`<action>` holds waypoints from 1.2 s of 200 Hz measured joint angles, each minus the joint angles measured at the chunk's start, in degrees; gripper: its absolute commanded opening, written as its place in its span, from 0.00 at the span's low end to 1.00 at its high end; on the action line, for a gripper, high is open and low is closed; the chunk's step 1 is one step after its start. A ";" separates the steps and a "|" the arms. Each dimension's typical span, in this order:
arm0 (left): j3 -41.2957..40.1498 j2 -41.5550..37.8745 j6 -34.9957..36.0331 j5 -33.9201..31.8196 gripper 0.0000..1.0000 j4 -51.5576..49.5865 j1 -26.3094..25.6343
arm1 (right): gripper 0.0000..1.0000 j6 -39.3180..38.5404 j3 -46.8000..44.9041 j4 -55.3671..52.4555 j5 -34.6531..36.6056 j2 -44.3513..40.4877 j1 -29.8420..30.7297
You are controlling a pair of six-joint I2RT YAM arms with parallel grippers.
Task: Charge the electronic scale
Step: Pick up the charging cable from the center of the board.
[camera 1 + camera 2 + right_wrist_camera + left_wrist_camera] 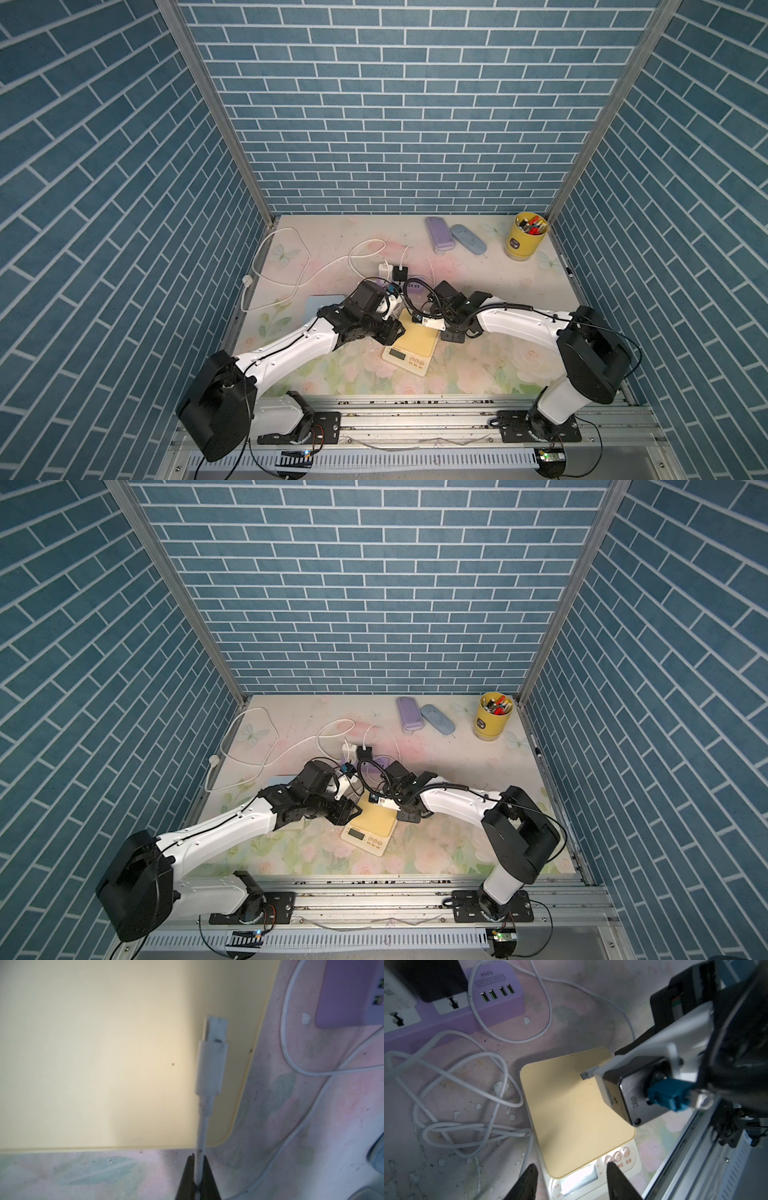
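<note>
Right fingers (pixel 208 1178) pinch cable (pixel 202 1132) | plug (pixel 212 1064) over scale (pixel 104 1053) | power strip (pixel 349 997) beside

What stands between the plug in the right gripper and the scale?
Nothing visible: the right gripper, shut on the cable, holds the plug over the scale; where it plugs in is out of view.

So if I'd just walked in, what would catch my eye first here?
First, the yellow electronic scale in the middle of the scene. The right gripper pinches a white charging cable behind its plug, which points across the scale's platform, while the left gripper hangs open over the display end. Just beyond lies a purple power strip, and a yellow cup of pens stands in the far right corner.
</note>
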 measured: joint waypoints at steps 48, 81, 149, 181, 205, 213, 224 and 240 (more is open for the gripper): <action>0.00 -0.72 -10.91 5.97 0.45 7.50 4.26 | 0.00 1.49 -0.48 0.24 -2.73 -8.24 0.00; 0.02 3.06 -17.92 11.69 0.38 13.79 5.09 | 0.00 2.82 -1.05 1.18 -5.49 -11.45 0.00; 0.28 7.19 -26.91 19.58 0.28 23.39 5.07 | 0.00 3.32 -2.95 2.23 -7.56 -12.63 0.00; 1.20 8.39 -27.93 20.96 0.22 23.67 5.07 | 0.00 3.45 -3.17 2.67 -8.04 -12.66 0.00; 1.75 9.92 -28.50 22.23 0.22 23.52 5.07 | 0.00 3.45 -3.17 3.65 -8.26 -12.68 0.00; 1.86 10.43 -28.63 22.64 0.22 23.50 5.07 | 0.00 3.45 -3.17 3.96 -8.33 -12.68 0.00; 1.95 10.75 -28.76 23.12 0.21 23.45 5.07 | 0.00 3.45 -3.17 4.26 -8.35 -12.68 0.00; 1.95 10.82 -29.09 23.67 0.14 23.50 5.07 | 0.00 3.48 -3.17 4.72 -8.44 -12.68 0.00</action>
